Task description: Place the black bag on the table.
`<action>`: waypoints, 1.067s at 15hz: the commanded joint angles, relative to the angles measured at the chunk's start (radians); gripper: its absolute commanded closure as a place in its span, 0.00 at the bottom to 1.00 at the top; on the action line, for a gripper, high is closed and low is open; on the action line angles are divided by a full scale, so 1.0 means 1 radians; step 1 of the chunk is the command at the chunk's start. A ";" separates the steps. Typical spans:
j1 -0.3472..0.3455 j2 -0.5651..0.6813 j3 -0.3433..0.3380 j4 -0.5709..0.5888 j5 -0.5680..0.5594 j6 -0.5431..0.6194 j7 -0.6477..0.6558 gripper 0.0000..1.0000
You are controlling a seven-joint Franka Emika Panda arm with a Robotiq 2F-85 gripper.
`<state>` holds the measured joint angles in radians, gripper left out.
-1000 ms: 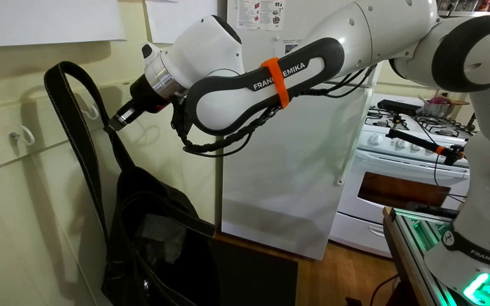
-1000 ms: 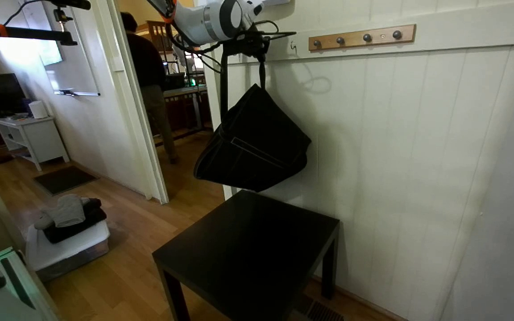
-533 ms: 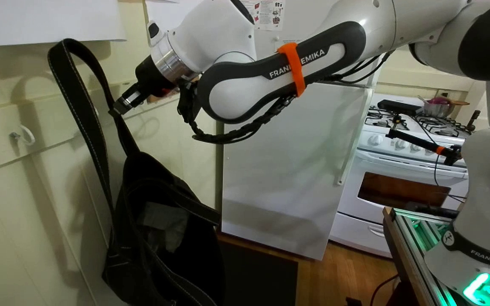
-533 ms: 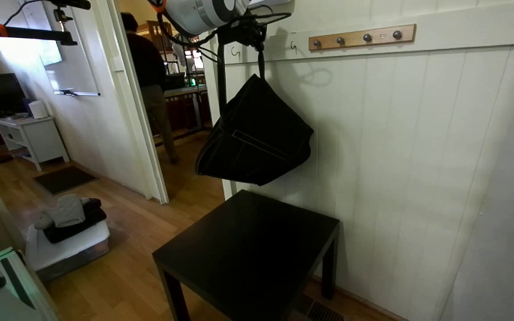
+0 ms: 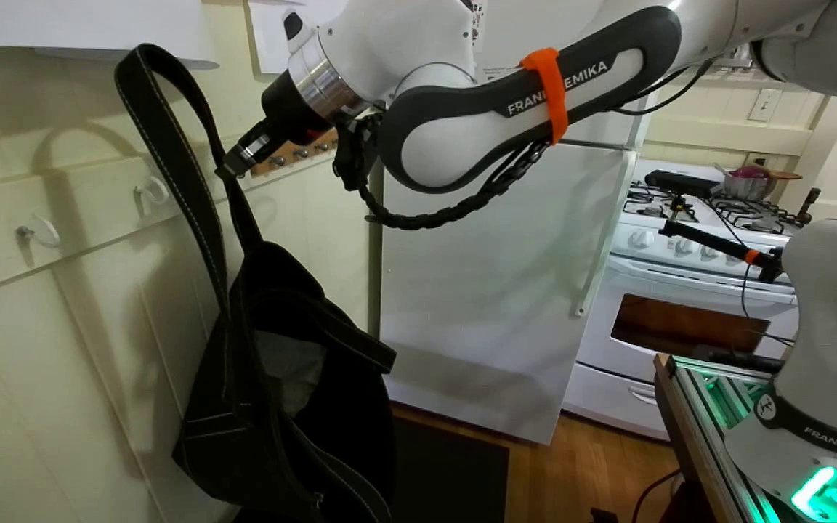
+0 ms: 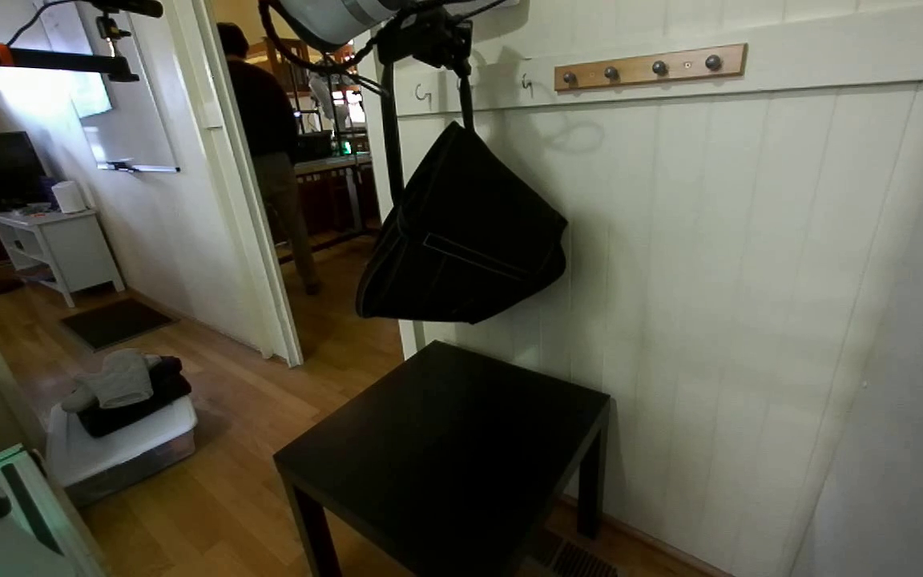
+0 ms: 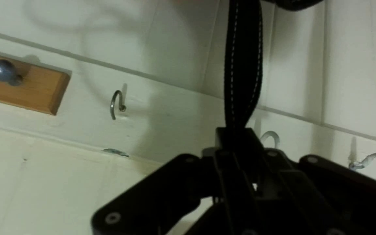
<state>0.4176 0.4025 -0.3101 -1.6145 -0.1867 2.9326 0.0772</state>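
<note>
claw (image 7: pixel 235 132) clamped on white-stitched strap (image 7: pixel 244 65) of black bag (image 6: pixel 465 240) | floppy fabric, hanging higher than square-edged tabletop (image 6: pixel 445 449), apart from it | wall (image 6: pixel 750 240) alongside: curved metal hook (image 7: pixel 112 106), wooden rail (image 6: pixel 635 74), round knobs (image 6: pixel 659 68)

a black table (image 6: pixel 445 449) stands on the wood floor (image 6: pixel 245 409), far edge near the wall (image 6: pixel 718 304). a box (image 6: pixel 149 462) sits there too, cloths (image 6: pixel 125 381) on its lid (image 6: pixel 137 443).
</note>
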 commanded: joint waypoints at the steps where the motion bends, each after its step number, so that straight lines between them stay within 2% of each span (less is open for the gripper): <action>1: 0.070 -0.105 -0.076 -0.116 -0.063 -0.002 0.072 0.96; 5: 0.089 -0.153 -0.085 -0.183 -0.056 -0.026 0.066 0.96; 13: 0.043 -0.192 -0.026 -0.280 0.045 -0.062 0.012 0.96; 14: -0.068 -0.197 0.087 -0.285 0.010 -0.057 0.039 0.96; 16: -0.128 -0.175 0.144 -0.288 0.030 -0.047 0.029 0.96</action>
<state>0.3998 0.2500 -0.2769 -1.8788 -0.1768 2.8831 0.1153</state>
